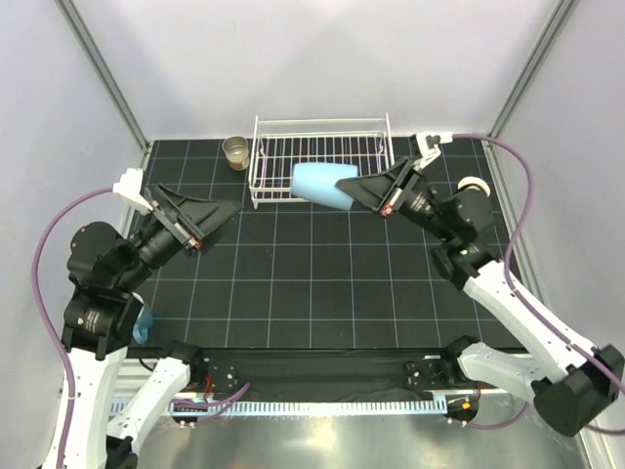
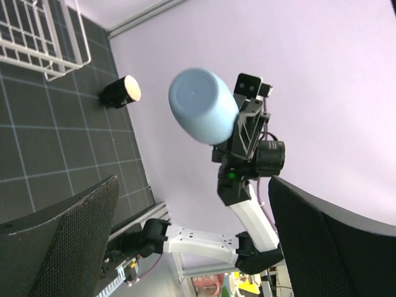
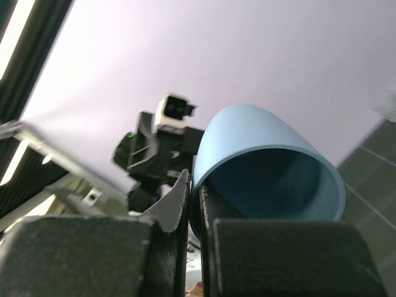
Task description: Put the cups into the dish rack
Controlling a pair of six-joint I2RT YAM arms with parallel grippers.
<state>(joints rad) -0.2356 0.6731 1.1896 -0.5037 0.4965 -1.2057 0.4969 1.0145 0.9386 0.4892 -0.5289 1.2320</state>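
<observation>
My right gripper (image 1: 363,191) is shut on the rim of the light blue tumbler (image 1: 325,185), one finger inside and one outside (image 3: 193,185). The tumbler (image 3: 266,154) lies sideways in the air over the front edge of the white wire dish rack (image 1: 293,137), base pointing left. It also shows in the left wrist view (image 2: 201,105). My left gripper (image 1: 220,221) is open and empty over the mat, left of the rack (image 2: 198,216). A tan metallic cup (image 1: 235,151) stands left of the rack. A black cup with cream inside (image 2: 120,91) stands right of the rack. The tiny clear glass is out of view.
A teal object (image 1: 144,322) shows partly behind my left arm's base at the near left. The black gridded mat (image 1: 312,283) covers the table. Grey walls and metal posts (image 1: 107,78) close in the back and sides. The rack's corner (image 2: 43,37) shows in the left wrist view.
</observation>
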